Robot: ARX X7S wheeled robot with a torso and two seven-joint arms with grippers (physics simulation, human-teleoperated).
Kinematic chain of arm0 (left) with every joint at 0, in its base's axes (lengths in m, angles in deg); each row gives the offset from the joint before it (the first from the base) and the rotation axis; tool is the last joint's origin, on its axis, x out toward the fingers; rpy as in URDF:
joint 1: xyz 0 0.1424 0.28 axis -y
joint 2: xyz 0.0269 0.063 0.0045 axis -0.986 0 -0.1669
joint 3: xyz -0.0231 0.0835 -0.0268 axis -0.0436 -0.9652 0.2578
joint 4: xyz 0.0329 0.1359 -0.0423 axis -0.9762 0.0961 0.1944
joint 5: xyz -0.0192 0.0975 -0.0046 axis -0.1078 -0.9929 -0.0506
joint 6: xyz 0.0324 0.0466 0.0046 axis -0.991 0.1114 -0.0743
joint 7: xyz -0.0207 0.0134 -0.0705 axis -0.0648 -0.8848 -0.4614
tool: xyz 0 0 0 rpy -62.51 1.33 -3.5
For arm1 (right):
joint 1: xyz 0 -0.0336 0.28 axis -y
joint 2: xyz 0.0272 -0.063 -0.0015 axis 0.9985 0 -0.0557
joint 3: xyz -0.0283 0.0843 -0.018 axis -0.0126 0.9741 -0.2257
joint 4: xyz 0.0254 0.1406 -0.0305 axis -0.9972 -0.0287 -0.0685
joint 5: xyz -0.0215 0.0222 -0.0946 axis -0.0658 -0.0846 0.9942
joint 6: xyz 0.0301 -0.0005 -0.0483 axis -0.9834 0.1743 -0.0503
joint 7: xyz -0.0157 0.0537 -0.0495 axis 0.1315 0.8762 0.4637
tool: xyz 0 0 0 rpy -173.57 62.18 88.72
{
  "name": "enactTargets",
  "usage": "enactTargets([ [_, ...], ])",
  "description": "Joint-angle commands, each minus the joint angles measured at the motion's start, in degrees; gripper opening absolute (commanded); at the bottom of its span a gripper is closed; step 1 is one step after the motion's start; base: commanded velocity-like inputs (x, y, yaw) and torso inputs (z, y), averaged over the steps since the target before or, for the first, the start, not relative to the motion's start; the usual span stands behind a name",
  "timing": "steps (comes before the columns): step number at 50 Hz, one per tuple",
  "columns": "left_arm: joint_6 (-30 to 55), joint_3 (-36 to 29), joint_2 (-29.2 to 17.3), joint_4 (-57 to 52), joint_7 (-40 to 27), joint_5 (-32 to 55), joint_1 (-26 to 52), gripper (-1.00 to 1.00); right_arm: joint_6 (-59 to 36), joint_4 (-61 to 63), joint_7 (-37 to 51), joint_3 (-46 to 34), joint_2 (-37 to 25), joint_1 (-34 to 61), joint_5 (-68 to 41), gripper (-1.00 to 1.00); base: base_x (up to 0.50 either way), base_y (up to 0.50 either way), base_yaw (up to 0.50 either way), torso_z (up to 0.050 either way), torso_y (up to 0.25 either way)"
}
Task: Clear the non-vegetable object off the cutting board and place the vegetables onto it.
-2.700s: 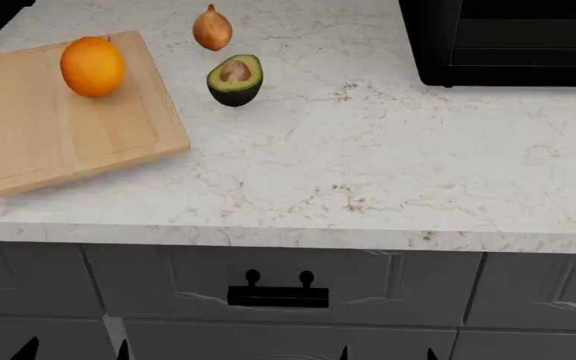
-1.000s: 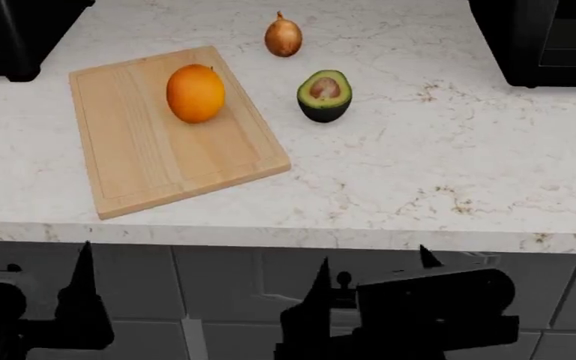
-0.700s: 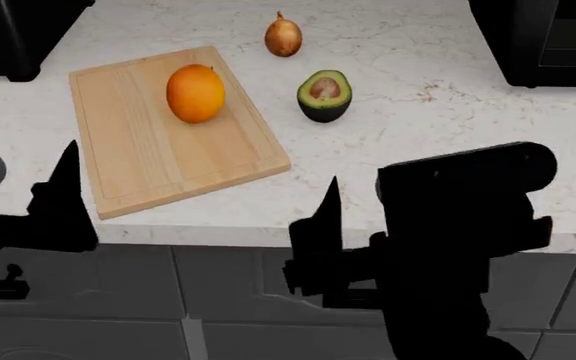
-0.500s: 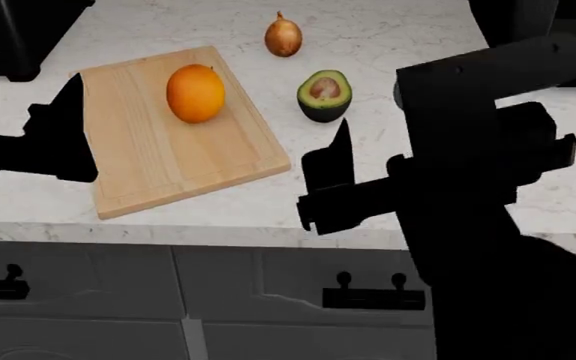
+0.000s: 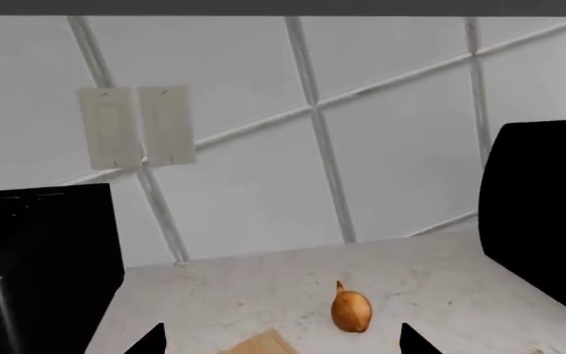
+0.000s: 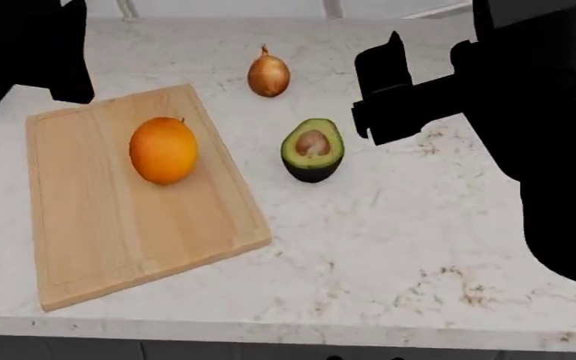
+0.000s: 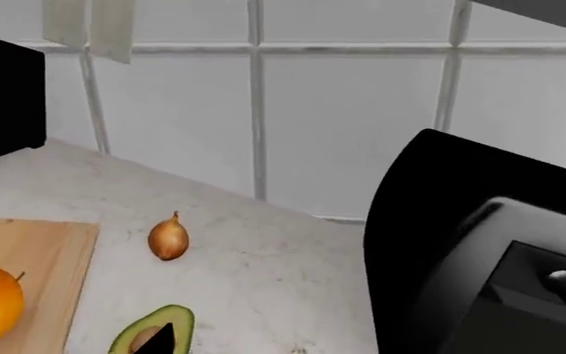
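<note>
Start with the right gripper (image 6: pixel 378 90): in the head view you see only a dark silhouette, raised above the counter (image 6: pixel 448 225) beyond and to the right of the cutting board (image 6: pixel 88 240). One fingertip shows in the right wrist view, so you cannot tell how wide the jaws stand. Nothing is visibly between them, and nothing touches them.

The left gripper (image 5: pixel 278 346) shows two dark fingertips set well apart in the left wrist view, so treat it as spread wide and empty. It hangs above the board's far left corner.

Task status: nothing is done yet.
- The orange fruit (image 6: pixel 163 149) sits on the cutting board, toward its far edge. It remains to be cleared.
- The onion (image 6: pixel 268 75) lies on the counter, beyond the board's far right corner, apart from it.
- The halved avocado (image 6: pixel 312 151) rests on the counter, pit up, just right of the board and not touching it.

Judge all three moves as outstanding.
</note>
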Motion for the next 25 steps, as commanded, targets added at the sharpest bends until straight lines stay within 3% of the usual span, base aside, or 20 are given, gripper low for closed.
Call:
enactTargets([
  [1,0.9,0.3,-0.3,1.8,0.0,0.6,2.6,1.00,-1.6,-2.4,0.0,-2.5,-1.7,4.4,-2.3,1.00,0.50,-0.07,0.00,0.000,0.000],
  [25,-0.2,0.6,-1.4,2.7,-0.3,1.4,2.9,1.00,-2.0,-2.2,2.4,-3.9,-2.4,4.5,-7.0,1.00,0.50,-0.04,0.00,0.000,0.001],
])
